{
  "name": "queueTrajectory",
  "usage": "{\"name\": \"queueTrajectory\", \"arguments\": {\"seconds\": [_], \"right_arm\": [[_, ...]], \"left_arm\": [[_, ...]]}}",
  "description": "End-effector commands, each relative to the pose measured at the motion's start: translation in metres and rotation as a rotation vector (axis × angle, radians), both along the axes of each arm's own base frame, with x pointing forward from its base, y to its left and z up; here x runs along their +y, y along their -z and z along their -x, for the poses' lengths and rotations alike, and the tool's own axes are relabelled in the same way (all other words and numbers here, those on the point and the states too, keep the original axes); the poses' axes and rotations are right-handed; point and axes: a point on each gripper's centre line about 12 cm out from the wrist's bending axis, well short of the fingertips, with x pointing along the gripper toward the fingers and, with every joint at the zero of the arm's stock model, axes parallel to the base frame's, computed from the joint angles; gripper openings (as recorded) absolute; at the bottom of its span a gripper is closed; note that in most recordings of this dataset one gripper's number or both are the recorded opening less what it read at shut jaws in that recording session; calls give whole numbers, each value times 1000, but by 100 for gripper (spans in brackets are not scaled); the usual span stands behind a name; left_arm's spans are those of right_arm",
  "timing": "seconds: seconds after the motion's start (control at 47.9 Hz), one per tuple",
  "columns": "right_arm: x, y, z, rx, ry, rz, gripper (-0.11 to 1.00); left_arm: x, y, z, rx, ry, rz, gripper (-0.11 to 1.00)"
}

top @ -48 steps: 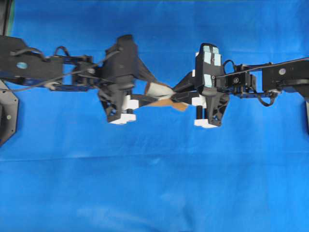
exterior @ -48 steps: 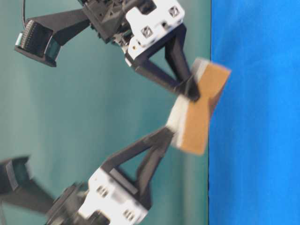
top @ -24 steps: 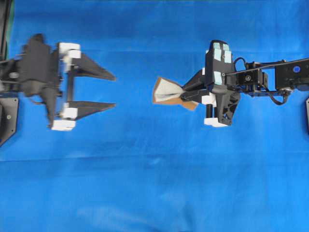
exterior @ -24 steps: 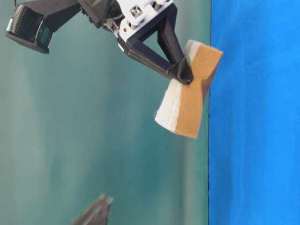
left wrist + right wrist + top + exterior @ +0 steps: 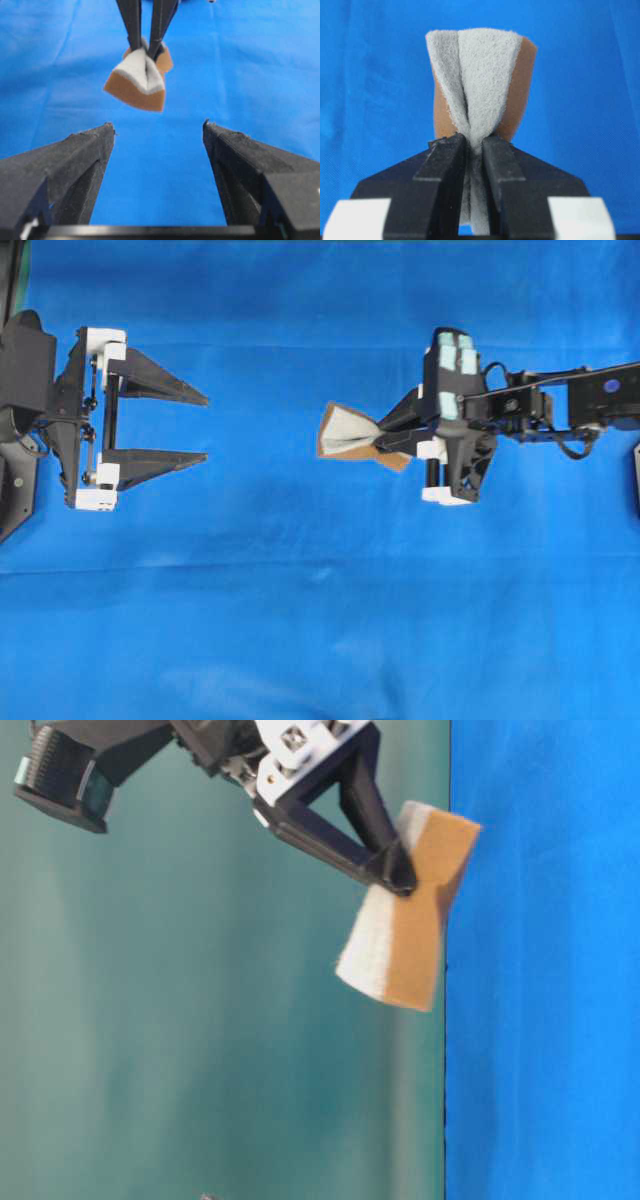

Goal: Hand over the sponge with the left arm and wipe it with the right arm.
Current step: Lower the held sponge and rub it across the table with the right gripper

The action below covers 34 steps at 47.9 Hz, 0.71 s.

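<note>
The sponge (image 5: 350,432) hangs above the blue cloth, pinched in the middle so its grey-white face folds inward and its orange-brown layer bulges outward. My right gripper (image 5: 378,440), with teal pads on its housing, is shut on it. The right wrist view shows the sponge (image 5: 480,75) squeezed between the right gripper (image 5: 475,142) fingers. The table-level view shows the sponge (image 5: 405,935) held in the air by the right gripper (image 5: 400,880). My left gripper (image 5: 205,427) stands open and empty far to the left. From the left gripper (image 5: 159,126), the sponge (image 5: 137,82) is ahead, well beyond its tips.
A blue cloth (image 5: 320,620) covers the whole table. A black mounting plate (image 5: 15,490) sits at the left edge, another at the right edge (image 5: 636,475). A teal backdrop (image 5: 200,1020) fills the table-level view beside the cloth.
My left gripper let go of the sponge, opened wide and drew back to the far left. The right gripper stays shut on the sponge and has barely moved.
</note>
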Motion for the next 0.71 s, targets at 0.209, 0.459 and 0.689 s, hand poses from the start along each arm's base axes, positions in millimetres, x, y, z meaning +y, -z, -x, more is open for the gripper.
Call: {"name": "queueTrajectory", "arguments": {"seconds": [0.209, 0.459, 0.689], "right_arm": [[-1, 38, -24, 83, -1, -7, 17], [1, 83, -37, 163, -3, -19, 17], [3, 95, -37, 191, -6, -22, 17]], "left_arm": [[-1, -5, -1, -17, 3, 0, 68], [0, -4, -1, -14, 1, 0, 68], [-1, -4, -1, -15, 3, 0, 68]]}}
